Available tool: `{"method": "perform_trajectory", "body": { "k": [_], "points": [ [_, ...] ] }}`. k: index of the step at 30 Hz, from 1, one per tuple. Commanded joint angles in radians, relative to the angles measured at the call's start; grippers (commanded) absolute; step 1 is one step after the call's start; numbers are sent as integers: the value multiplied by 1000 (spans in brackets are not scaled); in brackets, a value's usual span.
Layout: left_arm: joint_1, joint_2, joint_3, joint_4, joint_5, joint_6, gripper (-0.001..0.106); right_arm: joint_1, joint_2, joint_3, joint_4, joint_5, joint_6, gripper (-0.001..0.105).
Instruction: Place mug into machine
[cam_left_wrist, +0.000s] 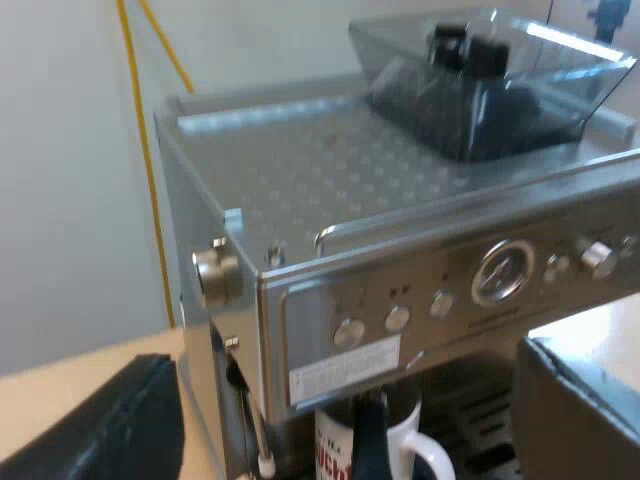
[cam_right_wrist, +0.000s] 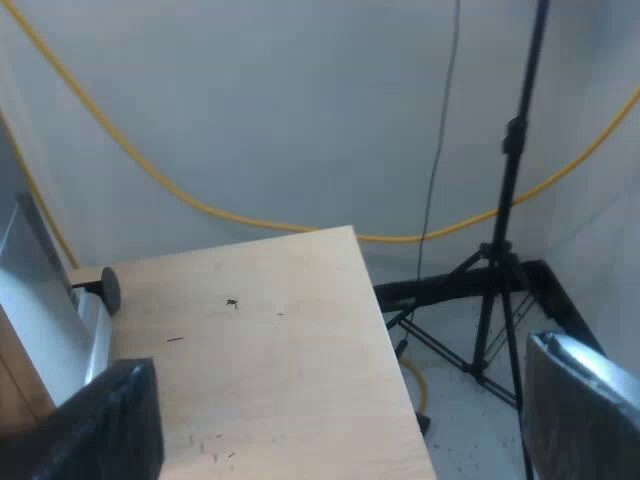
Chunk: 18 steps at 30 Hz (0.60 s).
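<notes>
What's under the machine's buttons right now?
A white mug with red print stands at the front of the machine, under its buttons. A dark part before it covers its middle; its base and inside cannot be seen.

1. Silver brushed-metal espresso machine: satin sheen, dimpled top plate.
2. Smoky clear plastic bean hopper: glossy, smooth.
3. White glazed mug: shiny.
4. Pale wooden table top: matt, smooth, faintly scuffed.

under machine front: mug blocks | tabletop: open run | stand beyond its edge
</notes>
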Motion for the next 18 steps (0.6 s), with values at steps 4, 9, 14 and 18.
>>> {"method": "perform_trajectory", "body": {
  "k": [4, 9, 14, 18],
  "points": [
    [0, -98, -10, 48, -8, 15, 68, -11, -131, 54, -4, -13, -16, 87],
    [0, -170, -10, 169, -8, 72, 68, -11, -234, 91, 55, -13, -16, 87],
    [0, -265, 46, 209, -8, 81, 68, -9, -336, 135, 116, -13, -16, 87],
    [0, -340, 97, 244, -8, 81, 68, -9, -391, 152, 162, -13, -16, 87]
  ]
}}
